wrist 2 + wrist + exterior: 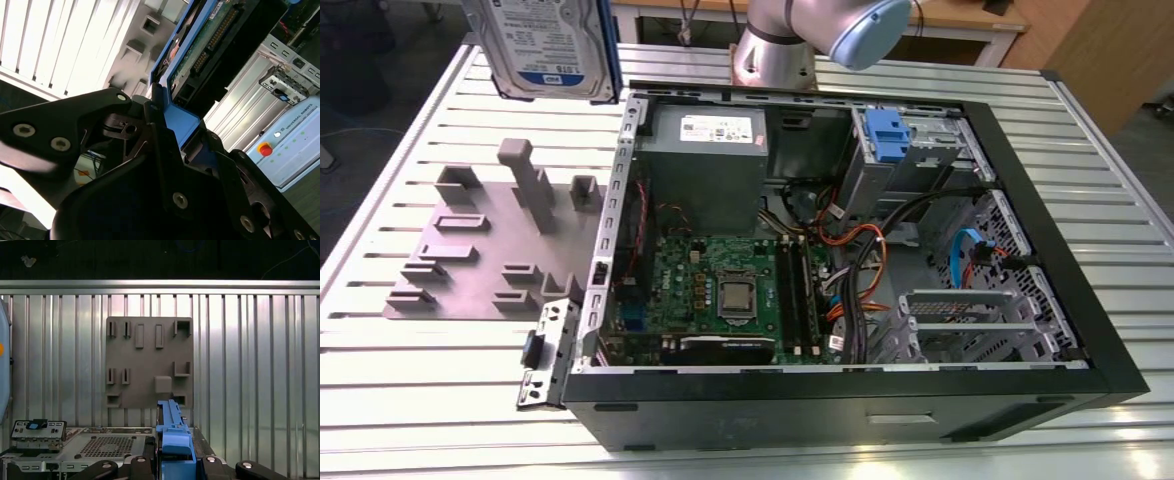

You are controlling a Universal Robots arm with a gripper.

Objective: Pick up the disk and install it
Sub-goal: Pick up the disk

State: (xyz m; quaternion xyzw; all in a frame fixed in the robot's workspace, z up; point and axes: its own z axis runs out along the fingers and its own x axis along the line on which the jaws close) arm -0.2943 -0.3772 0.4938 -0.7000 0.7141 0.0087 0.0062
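I see the gripper pinching the disk by its blue carrier bracket, jaws tight on both sides in both wrist views. Disk's up in the air, label side facing out in the exterior view, over the table's far edge, above the grey fixture plate, at the exterior view's left of the arm. Open PC case lies mid-table, well apart from the disk.
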